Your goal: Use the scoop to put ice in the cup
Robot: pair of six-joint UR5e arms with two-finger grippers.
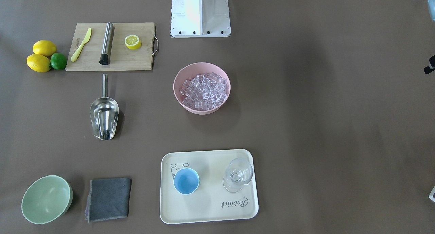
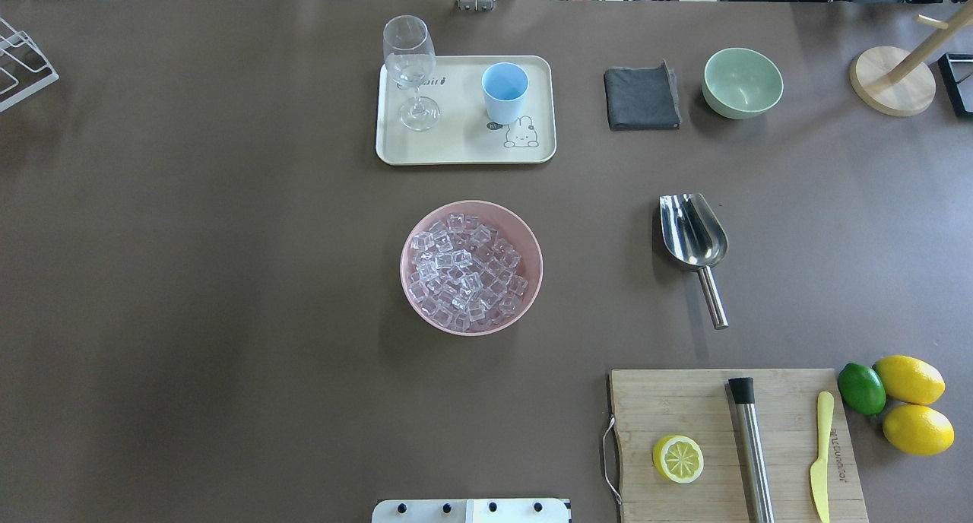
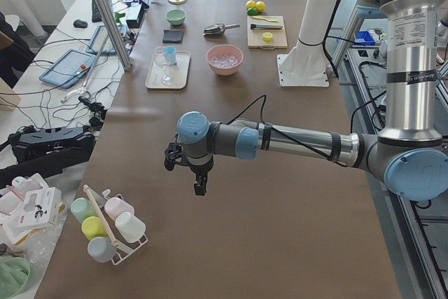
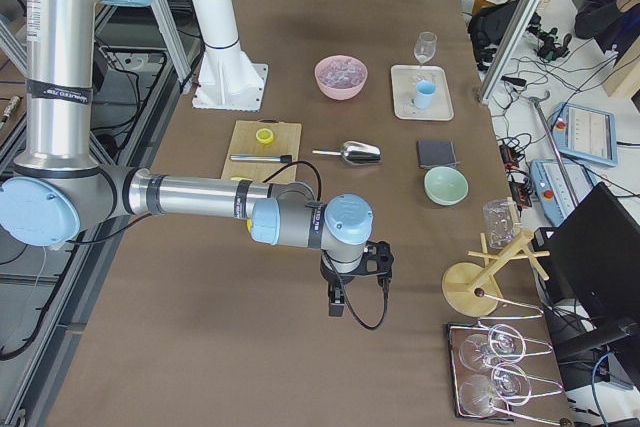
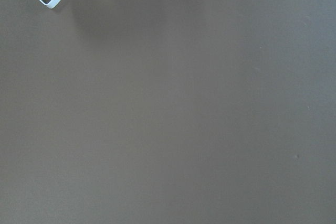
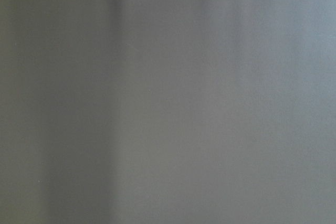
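Clear ice [image 2: 465,271] cubes fill a pink bowl [image 2: 532,234] at the table's middle. The light-blue cup [image 2: 505,91] stands upright on a cream tray [image 2: 464,149] at the far side. The steel scoop [image 2: 693,234] lies flat on the table to the bowl's right, trough toward the far side. My left gripper [image 3: 199,188] hangs over bare table far out at the left end. My right gripper [image 4: 335,307] hangs likewise at the right end. Both show only in the side views, and both are open. The wrist views show brown table cover, the left one also a corner of a white cup rack.
A stemmed glass [image 2: 410,71] shares the tray. A grey cloth [image 2: 642,97] and a green bowl [image 2: 742,82] sit right of it. A cutting board [image 2: 707,409] carries a lemon half, a steel cylinder and a yellow knife. Lemons and a lime [image 2: 861,388] lie beside it.
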